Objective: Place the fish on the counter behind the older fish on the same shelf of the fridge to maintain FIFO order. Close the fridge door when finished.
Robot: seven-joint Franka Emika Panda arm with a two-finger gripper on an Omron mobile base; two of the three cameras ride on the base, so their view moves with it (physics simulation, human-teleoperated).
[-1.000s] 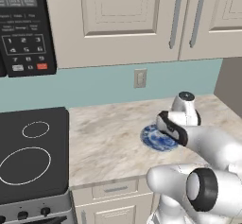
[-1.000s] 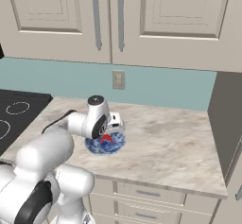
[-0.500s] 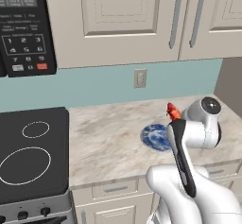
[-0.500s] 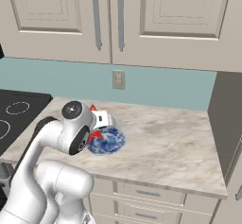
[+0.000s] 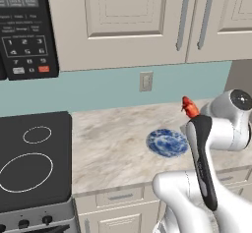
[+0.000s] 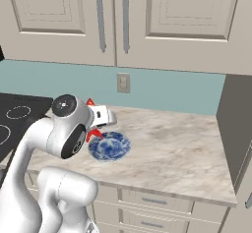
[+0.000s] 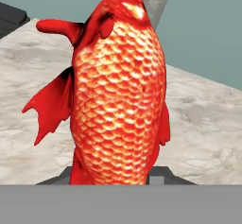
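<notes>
The red-orange fish (image 7: 118, 90) stands upright between my gripper (image 7: 116, 176) fingertips, which are shut on its lower body. In the left base view the fish (image 5: 189, 107) pokes up behind my forearm, above the beige marble counter (image 5: 113, 148) and just right of the blue plate (image 5: 167, 142). Seen from the right base, the gripper (image 6: 98, 118) hangs over the plate's (image 6: 109, 146) left rim, with red fins of the fish (image 6: 93, 134) showing above and below the hand. The fridge's dark grey side (image 6: 236, 124) rises at the counter's right end. The older fish, the shelf and the fridge door are out of view.
A black cooktop (image 5: 32, 163) lies left of the counter, with a microwave (image 5: 24, 30) above it. Cream wall cabinets (image 6: 123, 20) hang overhead, and an outlet (image 5: 145, 81) sits on the teal backsplash. Bare counter (image 6: 177, 148) stretches between the plate and the fridge.
The gripper has risen from the blue plate with the fish in it, and the arm has drawn up and back toward my base. The plate now lies bare.
</notes>
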